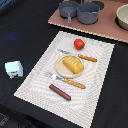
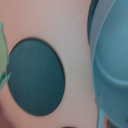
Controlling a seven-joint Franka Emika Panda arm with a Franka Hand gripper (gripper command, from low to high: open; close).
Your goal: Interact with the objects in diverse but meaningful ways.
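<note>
No hand in either view, so impossible to say whether released, clenched or grasping anything. Wrist view looking down on a pink board (image 2: 55,30), showing a dark round patch (image 2: 36,77) and, just beside it, the curved blue-grey wall of a pot (image 2: 112,65); a green sliver (image 2: 2,55) at the edge, too blurred to name. Judging from that, probably hovering well above the table, out of frame near the board at the far side of the exterior view, where a larger pot (image 1: 89,12) and a smaller pot (image 1: 68,9) stand side by side, handles pointing toward the mat. Nearest task thing therefore likely one of these pots, though hard to say which. Well apart from them, on a pale mat (image 1: 35,85) on the dark counter (image 1: 20,30): bread (image 1: 73,63) on a plate (image 1: 62,70), tomato (image 1: 79,43) beyond it, sausage (image 1: 60,92) lying slantwise nearer the front, with a fork (image 1: 65,80) and knife (image 1: 80,56) flanking the plate. Off the mat toward the exterior view's left, a milk carton (image 1: 14,69). For a pot grasp, best to line up across the handle's long axis.
</note>
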